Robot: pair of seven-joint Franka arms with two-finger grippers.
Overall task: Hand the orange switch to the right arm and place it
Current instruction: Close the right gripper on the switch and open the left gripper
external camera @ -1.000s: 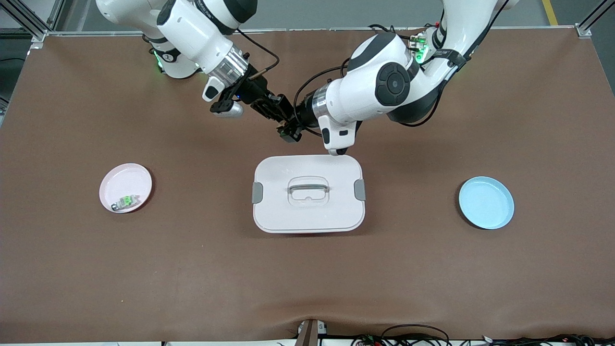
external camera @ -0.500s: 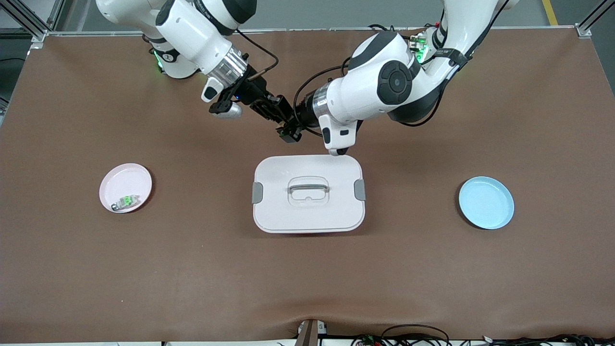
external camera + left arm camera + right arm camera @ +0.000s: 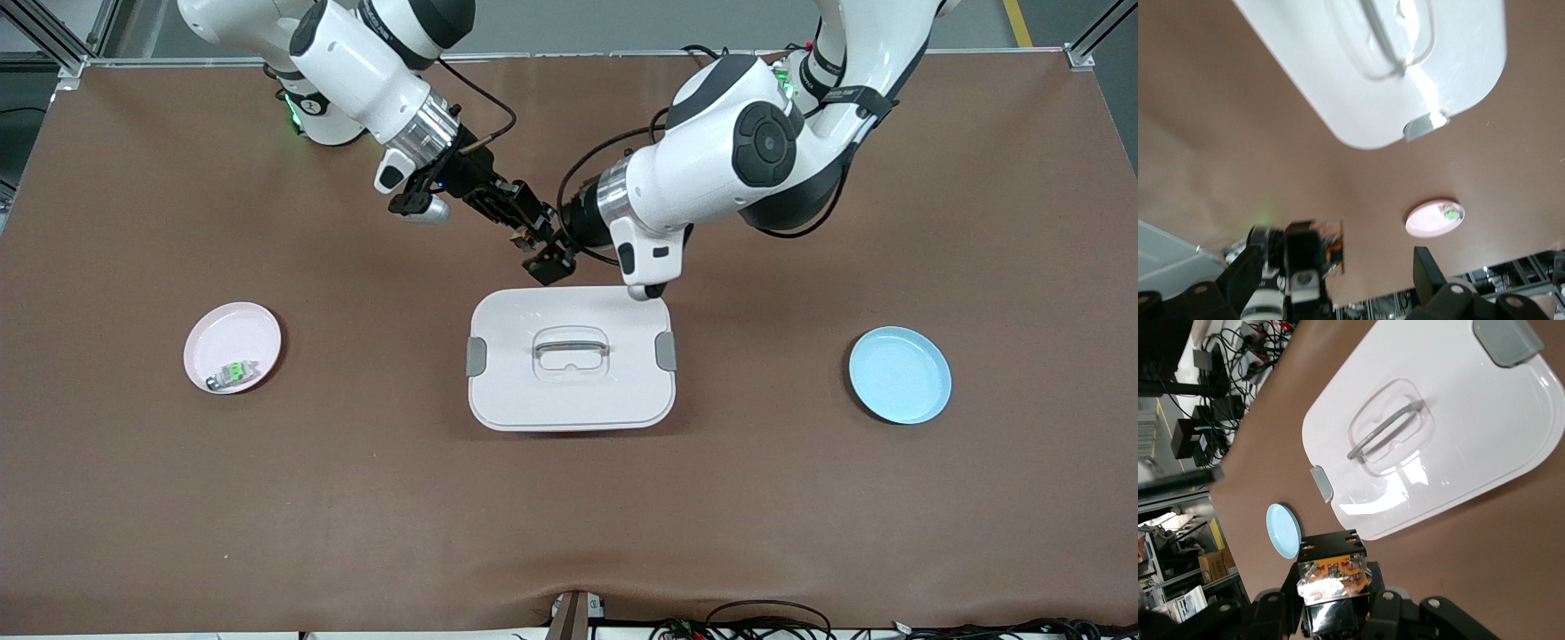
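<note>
While my right gripper [image 3: 532, 238] is clamping the orange switch [image 3: 1333, 577] between its fingertips, it is hanging over the edge of the white lidded box [image 3: 569, 404]. My left gripper [image 3: 558, 258] is spreading wide around the switch, gripping nothing.

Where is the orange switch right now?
The orange switch is clamped in the right tool, in the air over the table just above the white lidded box's edge, beside the open left tool.
</note>
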